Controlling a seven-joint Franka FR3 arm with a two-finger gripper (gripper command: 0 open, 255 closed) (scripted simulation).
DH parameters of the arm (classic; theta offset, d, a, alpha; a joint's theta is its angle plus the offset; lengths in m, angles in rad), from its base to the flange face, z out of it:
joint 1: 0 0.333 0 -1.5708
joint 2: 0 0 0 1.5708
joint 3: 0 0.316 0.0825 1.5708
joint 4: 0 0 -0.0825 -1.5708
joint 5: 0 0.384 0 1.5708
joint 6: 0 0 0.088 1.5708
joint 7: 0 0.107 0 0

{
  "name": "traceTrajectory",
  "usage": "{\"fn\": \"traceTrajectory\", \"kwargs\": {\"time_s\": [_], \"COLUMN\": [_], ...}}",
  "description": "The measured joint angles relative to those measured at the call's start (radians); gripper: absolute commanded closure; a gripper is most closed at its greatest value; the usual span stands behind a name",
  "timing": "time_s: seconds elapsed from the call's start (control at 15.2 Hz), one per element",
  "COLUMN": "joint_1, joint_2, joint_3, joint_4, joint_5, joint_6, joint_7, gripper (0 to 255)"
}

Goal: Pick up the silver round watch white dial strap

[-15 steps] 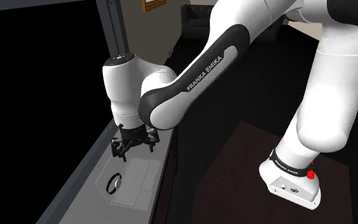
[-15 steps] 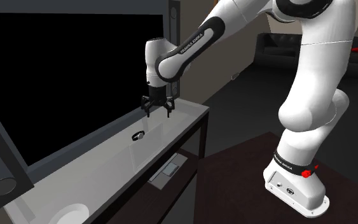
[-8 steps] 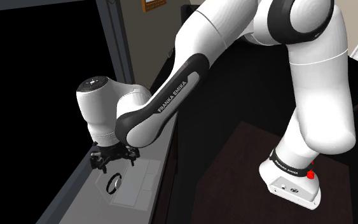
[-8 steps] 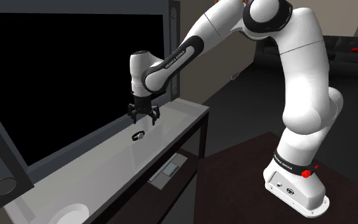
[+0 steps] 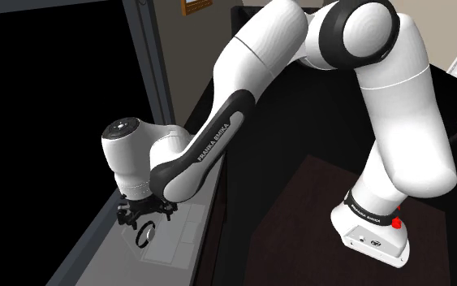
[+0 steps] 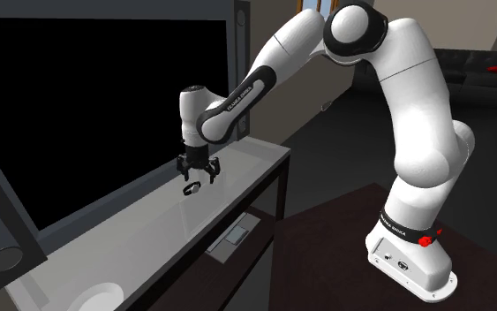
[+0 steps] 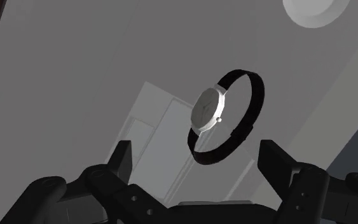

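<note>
A: Shoulder view — the watch [image 5: 145,235] rests on the surface [image 5: 178,244], at five o'clock just below the pincer [image 5: 143,213].
B: Second exterior view: at its seven o'clock.
A: Wrist view: fingers [image 7: 123,153] apart, holding nothing, the strap loop ahead between them.
B: Looks light and probably slick — I'd pinch the stiff case, not the soft strap.

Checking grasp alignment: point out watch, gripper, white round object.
watch [image 7: 207,109], wrist view, on the dial.
gripper [image 6: 197,176], second exterior view, midway between fingertips.
white round object [image 7: 312,9], wrist view, on its face.
</note>
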Motion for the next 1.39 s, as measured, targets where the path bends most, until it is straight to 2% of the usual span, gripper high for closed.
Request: {"fn": "traceTrajectory", "kwargs": {"time_s": [0.07, 0.73, 1.39], "joint_1": [0.002, 0.004, -0.026], "joint_2": [0.006, 0.011, -0.071], "joint_3": [-0.003, -0.005, 0.039], "joint_4": [0.002, 0.005, 0.011], "joint_5": [-0.003, -0.006, 0.049], "joint_6": [0.003, 0.006, -0.076], "joint_7": [0.001, 0.003, -0.029], "gripper": [255, 255, 255]}}
